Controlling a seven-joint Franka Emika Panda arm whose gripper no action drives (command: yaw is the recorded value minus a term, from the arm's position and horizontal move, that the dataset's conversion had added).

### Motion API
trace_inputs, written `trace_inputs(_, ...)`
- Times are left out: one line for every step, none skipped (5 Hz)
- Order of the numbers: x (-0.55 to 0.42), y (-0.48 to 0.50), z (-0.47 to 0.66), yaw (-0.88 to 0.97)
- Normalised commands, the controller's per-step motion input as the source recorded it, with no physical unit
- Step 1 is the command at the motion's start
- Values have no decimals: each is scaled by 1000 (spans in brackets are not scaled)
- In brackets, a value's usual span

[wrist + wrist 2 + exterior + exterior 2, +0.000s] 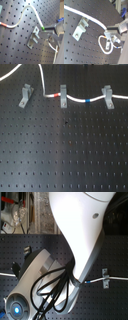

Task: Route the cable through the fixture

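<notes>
The white cable (pixel 75 99) runs through the middle and right grey clips in the first exterior view, with a red band (pixel 56 95) and a blue band (pixel 87 100), then climbs out of the top edge. The slanted fixture (pixel 25 95) stands to the first exterior view's left with no cable in it. In both wrist views my gripper (pixel 44 31) (pixel 109 34) is shut on the cable at a green band (pixel 43 28), close beside a grey clip (pixel 33 38) (pixel 80 28) that looks like the fixture. The cable (pixel 27 8) arches above that clip. A loose loop (pixel 103 48) hangs past the fingers.
The straight middle clip (pixel 63 95) and right clip (pixel 107 96) stand on the black perforated board (pixel 65 154). In the second exterior view the white arm (pixel 80 237) and its black hoses (pixel 50 289) hide most of the board; one clip (pixel 105 278) with cable shows at the right.
</notes>
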Motion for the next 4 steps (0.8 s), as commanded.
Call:
trace_inputs(0, 0, 24, 0)
trace_inputs(0, 0, 0, -23)
trace_inputs(23, -12, 201, -417)
trace_inputs(-84, 13, 318, -606)
